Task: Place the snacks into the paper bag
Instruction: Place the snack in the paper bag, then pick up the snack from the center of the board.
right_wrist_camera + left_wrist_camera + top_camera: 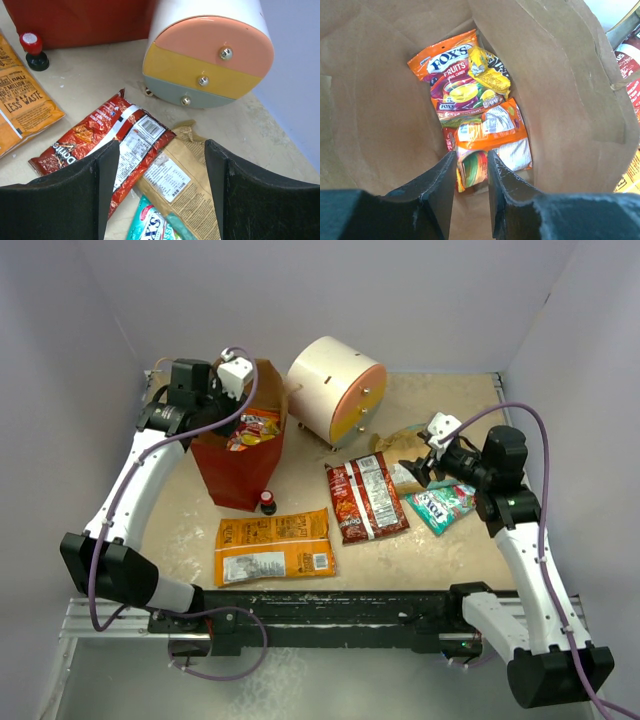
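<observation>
snacks (470,100) in paper bag (565,100) below parted, empty left claw (472,160); right claw (162,146) spread over tan packet (186,192).

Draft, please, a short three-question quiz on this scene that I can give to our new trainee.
1. True or false: the left gripper is over the mouth of the paper bag, which already holds candy packets.
2. Where is the small red-capped bottle? A on the table beside the bag's base; B inside the bag; C held by a gripper.
3. How many snack packets lie on the table outside the bag?
Key: 1 true. 2 A. 3 four: the orange packet, the dark red packet, the tan-brown packet and the teal packet.
</observation>
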